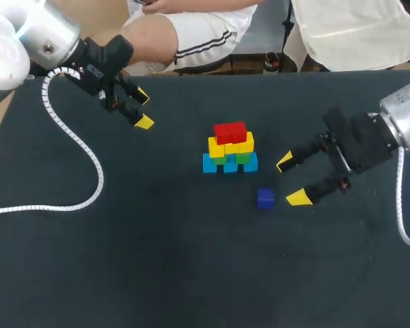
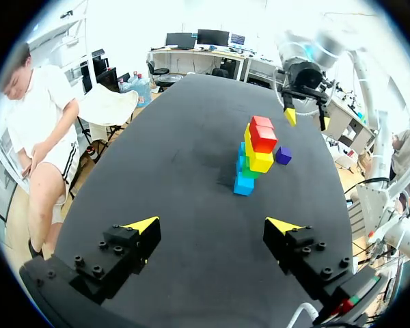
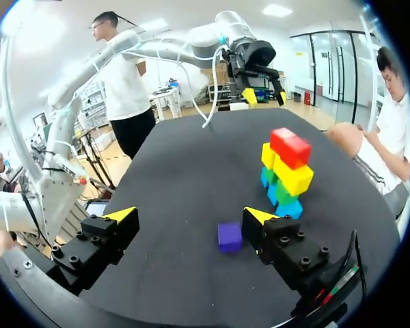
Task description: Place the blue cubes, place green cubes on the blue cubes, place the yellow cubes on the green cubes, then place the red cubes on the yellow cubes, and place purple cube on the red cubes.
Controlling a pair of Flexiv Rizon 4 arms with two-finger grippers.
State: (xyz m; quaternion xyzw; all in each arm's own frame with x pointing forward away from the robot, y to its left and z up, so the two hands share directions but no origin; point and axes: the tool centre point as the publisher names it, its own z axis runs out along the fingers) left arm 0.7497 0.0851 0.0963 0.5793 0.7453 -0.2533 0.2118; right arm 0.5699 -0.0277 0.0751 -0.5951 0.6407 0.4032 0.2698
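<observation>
Tiered cube stack at the centre of the head view, purple cube [image 1: 265,198] lying loose to its lower right.
On the dark table [image 1: 191,260], blue cubes [image 1: 230,163] form the base row, with green cubes [image 1: 243,157], then yellow cubes [image 1: 230,145], then red cubes [image 1: 230,131] on top. The small, dark purple cube rests apart from the stack, just left of the spread, empty fingers of the right gripper [image 1: 292,180] and near its lower tip. The left gripper [image 1: 143,109] hangs at upper left, fingers apart and holding nothing.

Four-tier cube stack [image 1: 230,149], purple cube [image 1: 265,198] loose nearby
</observation>
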